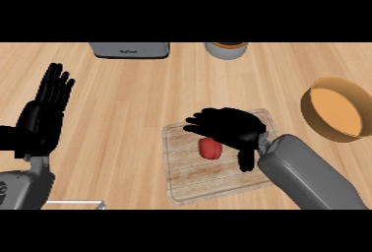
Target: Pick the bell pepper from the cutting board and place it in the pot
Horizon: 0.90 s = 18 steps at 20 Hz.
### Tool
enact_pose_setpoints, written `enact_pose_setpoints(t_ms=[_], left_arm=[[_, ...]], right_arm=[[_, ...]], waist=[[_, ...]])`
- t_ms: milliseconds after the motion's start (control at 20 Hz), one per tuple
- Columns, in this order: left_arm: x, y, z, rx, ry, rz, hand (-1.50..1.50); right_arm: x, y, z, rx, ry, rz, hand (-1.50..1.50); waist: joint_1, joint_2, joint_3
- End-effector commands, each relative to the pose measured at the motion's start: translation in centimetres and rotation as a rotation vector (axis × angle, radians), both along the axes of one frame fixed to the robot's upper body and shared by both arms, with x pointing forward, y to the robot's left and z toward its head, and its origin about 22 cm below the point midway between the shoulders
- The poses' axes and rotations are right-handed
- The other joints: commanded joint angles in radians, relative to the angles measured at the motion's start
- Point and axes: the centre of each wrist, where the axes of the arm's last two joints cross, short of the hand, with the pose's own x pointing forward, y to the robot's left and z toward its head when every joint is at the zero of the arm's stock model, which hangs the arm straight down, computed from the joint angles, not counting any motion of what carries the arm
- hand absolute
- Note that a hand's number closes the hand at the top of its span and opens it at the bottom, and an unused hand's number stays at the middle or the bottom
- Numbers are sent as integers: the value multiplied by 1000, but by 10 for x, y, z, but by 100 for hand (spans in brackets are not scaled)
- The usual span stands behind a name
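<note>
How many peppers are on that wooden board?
1: a red pepper lies mid-board, just under the right hand. The hand could hide another.

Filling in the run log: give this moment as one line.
phase: reaching | right hand: open over bell pepper on cutting board | left hand: resting open | pot: no pepper inside

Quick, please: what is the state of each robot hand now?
Left robot hand: open, holding nothing.
Right robot hand: over the bell pepper; open, holding nothing.
</note>
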Motion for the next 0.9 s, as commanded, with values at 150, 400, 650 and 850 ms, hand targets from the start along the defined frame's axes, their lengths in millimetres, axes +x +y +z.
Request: enact_pose_setpoints(t_ms=[150, 400, 650, 850], left_arm=[[19, -15, 14, -35, -37, -2, 0], [12, -21, 2, -39, -18, -10, 0], [21, -16, -1, -38, -22, 7, 0], [22, -19, 17, -35, -32, 11, 0]], right_arm=[[-15, 6, -18, -48, -61, -51, -150], [13, 8, -26, -77, -55, -93, -150], [3, 14, -57, -65, -72, -60, -150], [11, 26, -66, -65, -32, -48, -150]], waist=[[-17, 12, 10], [-6, 14, 11], [-10, 14, 10], [-9, 14, 11]])
